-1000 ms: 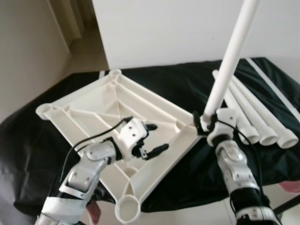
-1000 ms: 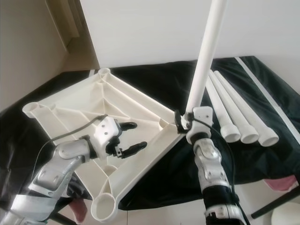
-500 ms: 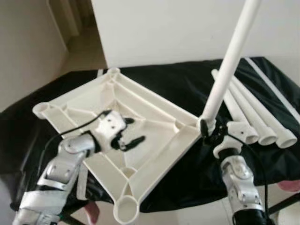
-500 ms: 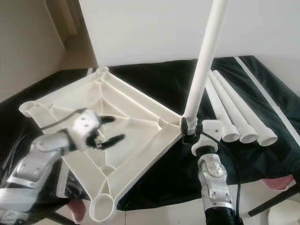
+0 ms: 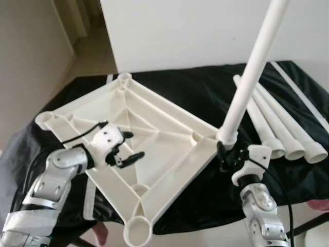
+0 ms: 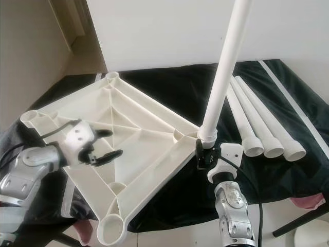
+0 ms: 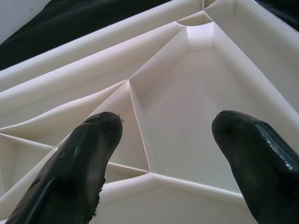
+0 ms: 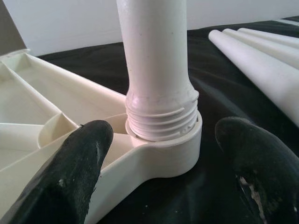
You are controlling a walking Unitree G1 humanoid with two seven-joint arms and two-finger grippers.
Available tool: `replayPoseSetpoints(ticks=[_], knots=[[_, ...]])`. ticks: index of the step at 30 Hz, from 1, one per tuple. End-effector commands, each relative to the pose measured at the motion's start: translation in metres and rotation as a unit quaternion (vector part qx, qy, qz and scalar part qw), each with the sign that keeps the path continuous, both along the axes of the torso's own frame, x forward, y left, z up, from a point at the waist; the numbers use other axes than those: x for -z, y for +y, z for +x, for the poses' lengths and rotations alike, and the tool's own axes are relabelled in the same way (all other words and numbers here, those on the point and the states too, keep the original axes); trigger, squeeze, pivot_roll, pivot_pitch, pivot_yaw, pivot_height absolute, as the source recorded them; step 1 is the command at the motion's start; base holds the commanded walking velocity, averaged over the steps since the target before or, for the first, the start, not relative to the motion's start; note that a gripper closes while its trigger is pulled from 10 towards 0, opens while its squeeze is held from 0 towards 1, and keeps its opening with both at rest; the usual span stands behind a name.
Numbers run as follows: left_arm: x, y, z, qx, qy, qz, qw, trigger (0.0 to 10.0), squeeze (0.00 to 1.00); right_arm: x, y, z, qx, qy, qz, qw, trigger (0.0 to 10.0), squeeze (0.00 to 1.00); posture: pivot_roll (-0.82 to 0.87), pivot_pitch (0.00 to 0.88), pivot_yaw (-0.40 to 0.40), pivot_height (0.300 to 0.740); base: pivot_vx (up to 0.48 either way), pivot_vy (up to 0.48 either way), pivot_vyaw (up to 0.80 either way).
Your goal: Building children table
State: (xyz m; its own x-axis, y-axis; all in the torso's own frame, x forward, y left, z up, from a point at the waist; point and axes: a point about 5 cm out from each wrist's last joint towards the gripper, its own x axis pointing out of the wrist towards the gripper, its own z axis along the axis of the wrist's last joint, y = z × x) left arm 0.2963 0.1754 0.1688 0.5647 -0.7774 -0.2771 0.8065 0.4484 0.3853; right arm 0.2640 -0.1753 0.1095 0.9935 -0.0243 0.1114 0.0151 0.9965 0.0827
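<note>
Tabletop point(image 5: 154, 134) (both claws gaping, empty) lies on black cloth point(image 5: 205, 98) by white wall point(image 5: 195, 31).

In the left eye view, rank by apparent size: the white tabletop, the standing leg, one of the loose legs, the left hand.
1. Tabletop, plainly largest.
2. Standing leg and loose legs: unsure; the standing one runs out of frame and nearer the camera.
3. Left hand, smallest.

Smooth, faintly glossy white plastic tabletop point(image 5: 154, 134) and leg point(image 5: 252, 77); black, slightly shiny cloth point(image 5: 205, 92).
</note>
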Motion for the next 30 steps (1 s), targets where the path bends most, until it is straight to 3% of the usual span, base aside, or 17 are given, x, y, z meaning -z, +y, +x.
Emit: replayPoseSetpoints(ticks=[1, 12, 14, 20, 30], knots=[[0.001, 0.008, 0.000, -0.008, 0.003, -0.001, 1.000, 10.0, 0.00, 0.005, 0.000, -0.003, 0.010, 0.013, -0.003, 1.000, 10.0, 0.00, -0.02, 0.036, 0.038, 0.740, 0.000, 0.000, 0.00], [0.001, 0.025, 0.007, -0.031, 0.006, 0.007, 0.999, 10.0, 0.00, 0.011, -0.013, -0.015, 0.085, 0.031, -0.011, 0.996, 10.0, 0.00, -0.02, 0.037, 0.030, 0.740, 0.000, 0.000, 0.00], [0.006, 0.034, 0.010, -0.040, 0.015, 0.030, 0.999, 10.0, 0.00, 0.012, -0.017, -0.017, 0.102, 0.036, -0.011, 0.994, 10.0, 0.00, -0.02, 0.038, 0.032, 0.740, 0.000, 0.000, 0.00], [0.018, 0.048, 0.011, -0.040, 0.029, 0.107, 0.993, 10.0, 0.00, 0.004, -0.030, -0.012, 0.159, 0.025, -0.003, 0.987, 10.0, 0.00, -0.02, 0.034, 0.038, 0.740, 0.000, 0.000, 0.00], [0.022, 0.054, 0.005, -0.016, 0.048, 0.137, 0.989, 10.0, 0.00, -0.008, -0.028, 0.012, 0.150, 0.010, 0.010, 0.989, 10.0, 0.00, -0.01, 0.029, 0.041, 0.740, 0.000, 0.000, 0.00]])
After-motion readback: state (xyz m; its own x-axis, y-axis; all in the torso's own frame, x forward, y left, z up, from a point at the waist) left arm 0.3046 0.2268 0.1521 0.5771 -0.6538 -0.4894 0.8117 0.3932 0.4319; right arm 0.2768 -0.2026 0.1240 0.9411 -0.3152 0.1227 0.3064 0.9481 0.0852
